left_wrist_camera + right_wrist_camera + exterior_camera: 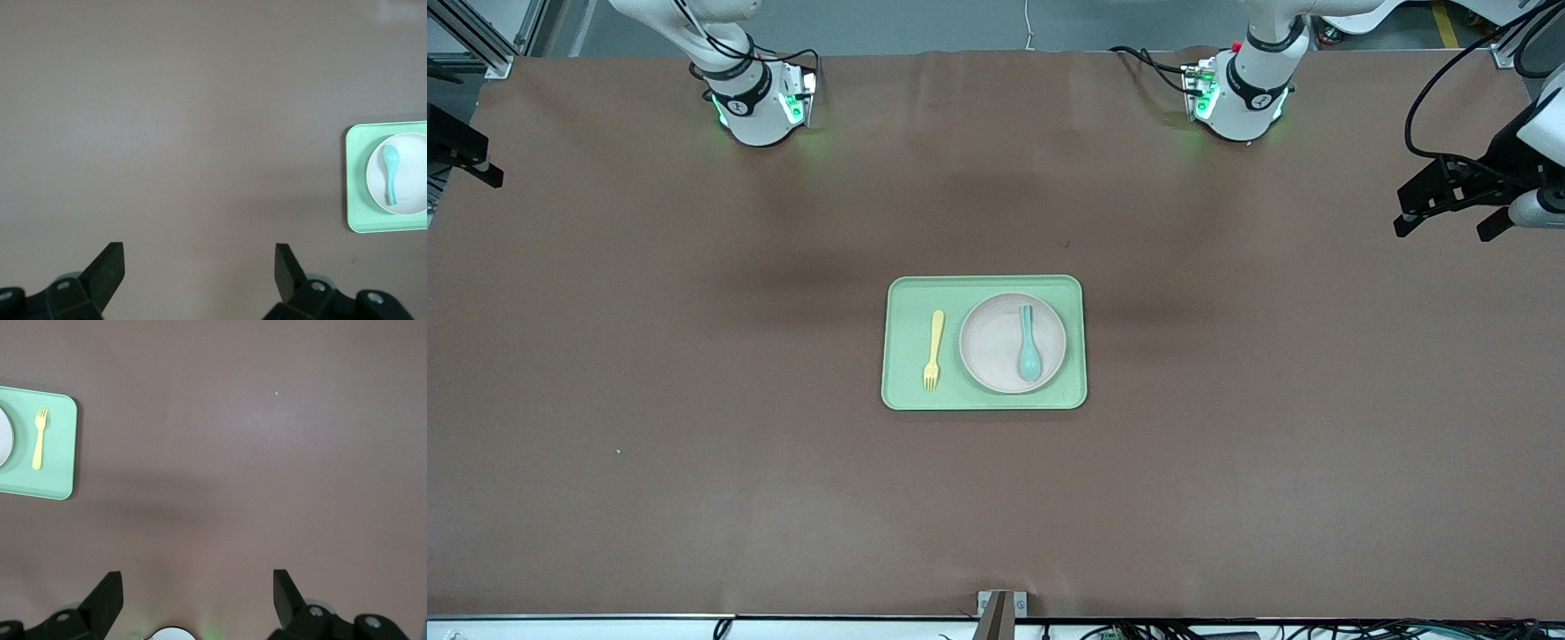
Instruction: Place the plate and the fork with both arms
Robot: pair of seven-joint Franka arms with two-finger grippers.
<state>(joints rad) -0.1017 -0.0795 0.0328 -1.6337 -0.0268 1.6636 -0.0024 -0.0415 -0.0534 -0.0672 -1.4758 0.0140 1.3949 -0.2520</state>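
Brown table (694, 400) | fork (934, 350), plate (1013, 343) with spoon (1029, 346) lie on tray (983, 399), already placed | left gripper (199, 267), right gripper (197, 593) both spread wide, empty, above bare table.

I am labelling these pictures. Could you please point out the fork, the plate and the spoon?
fork (934, 350), front view, middle of its handle.
plate (991, 342), front view, bare inner surface beside the spoon.
spoon (1029, 353), front view, where handle meets bowl.
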